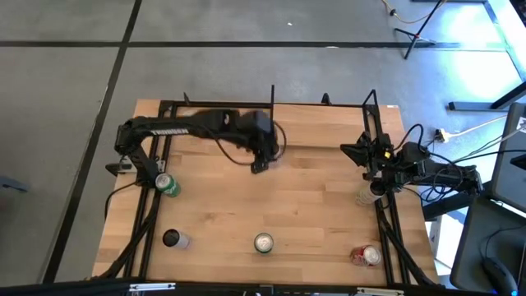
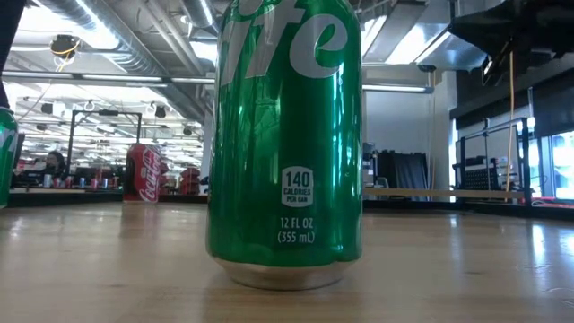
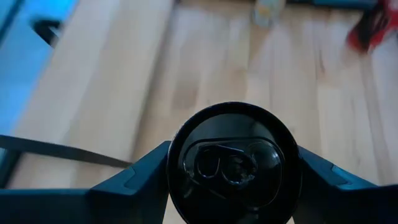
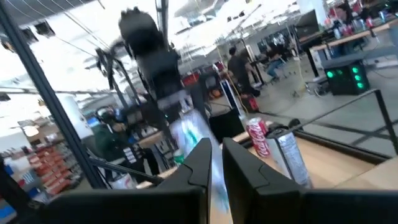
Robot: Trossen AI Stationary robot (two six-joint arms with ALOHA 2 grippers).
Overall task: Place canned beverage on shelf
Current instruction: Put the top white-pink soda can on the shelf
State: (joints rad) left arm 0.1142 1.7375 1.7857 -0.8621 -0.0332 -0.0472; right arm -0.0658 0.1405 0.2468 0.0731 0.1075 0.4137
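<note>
My left gripper [image 1: 261, 163] hangs over the middle of the table, just off the near left corner of the shelf [image 1: 320, 127], and is shut on a pale can with a black top [image 3: 233, 163]. The left wrist view shows the can's top with its pull tab. The shelf is a light board in thin black rods at the far right, and it stands raised above the table in the low view [image 2: 448, 192]. My right gripper [image 1: 352, 150] waits at the shelf's right end, shut and empty [image 4: 214, 168]. My left gripper pinches the pale can between its two fingers [image 3: 146, 171], one on each opposite side of the can's wall just below the top rim [image 3: 176, 163]. The fingers point down from above. The can is tilted in the hold. It is lifted clear.
Other cans stand on the table: a green one at the left [image 1: 167, 185], a pale one with a black top at the near left [image 1: 171, 239], a green Sprite can at the near middle [image 1: 263, 242] [image 2: 287, 144], a red one at the near right [image 1: 366, 255] and a pale one [image 1: 366, 196].
</note>
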